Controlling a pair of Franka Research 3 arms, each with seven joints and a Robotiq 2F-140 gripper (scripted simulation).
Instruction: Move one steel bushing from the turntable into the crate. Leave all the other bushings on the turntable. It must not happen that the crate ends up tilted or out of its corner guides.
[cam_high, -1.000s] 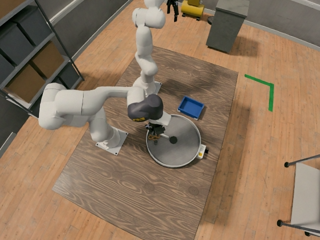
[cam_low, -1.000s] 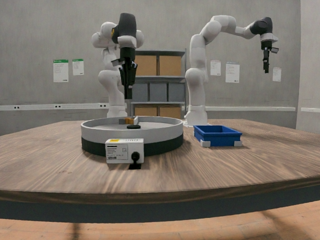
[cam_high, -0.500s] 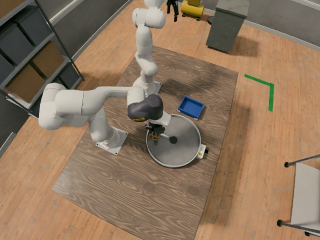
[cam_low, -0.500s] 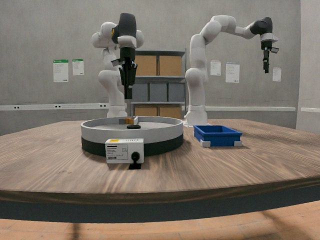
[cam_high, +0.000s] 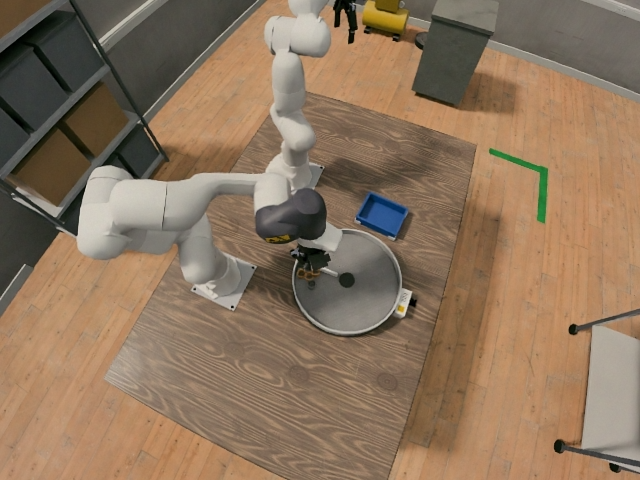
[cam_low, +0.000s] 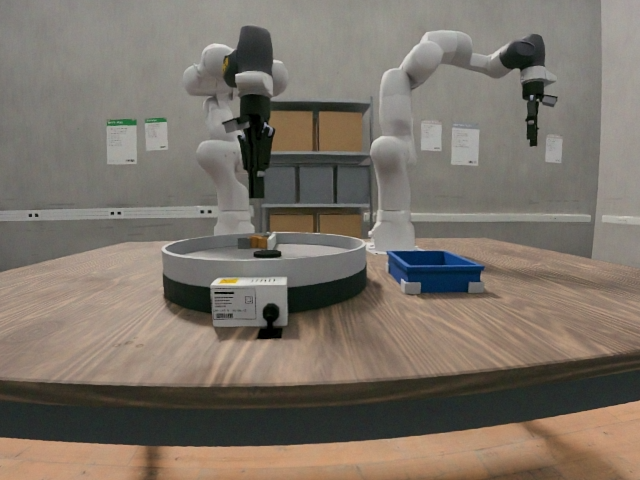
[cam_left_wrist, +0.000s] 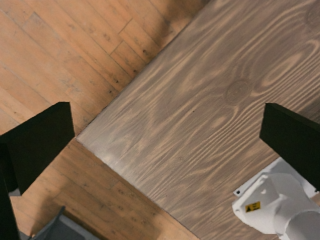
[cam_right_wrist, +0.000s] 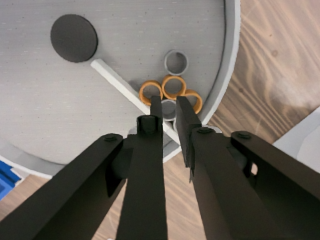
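Right tool (cam_high: 312, 260) (cam_low: 256, 196) (cam_right_wrist: 169, 100) nearly pressed together, nothing between its tips, above the turntable (cam_high: 356, 310) (cam_low: 268, 269) (cam_right_wrist: 40, 105). Under it: grey steel bushing (cam_right_wrist: 169, 119) beside orange rings (cam_low: 258, 241) (cam_right_wrist: 173, 77); another grey bushing (cam_high: 311, 285) (cam_right_wrist: 165, 59) near the rim side. White bar (cam_high: 329, 271) (cam_right_wrist: 117, 82) alongside. Blue crate (cam_high: 382, 215) (cam_low: 439, 283) (cam_right_wrist: 5, 182) level within its corner guides (cam_low: 410, 287) on the tabletop (cam_high: 289, 361) (cam_low: 361, 351) (cam_left_wrist: 200, 115) (cam_right_wrist: 280, 50). Left tool (cam_high: 344, 32) (cam_low: 531, 143) (cam_left_wrist: 167, 120) spread wide, well apart from turntable

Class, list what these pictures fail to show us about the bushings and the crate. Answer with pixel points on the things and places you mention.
- Right wrist: some grey bushings (cam_right_wrist: 176, 62), partly hidden by the right end effector (cam_right_wrist: 168, 111); total uncertain.
- Right wrist: most of the blue crate (cam_right_wrist: 5, 177), cut off by the edge.
- Exterior: crate floor, hidden by its front wall (cam_low: 439, 279).
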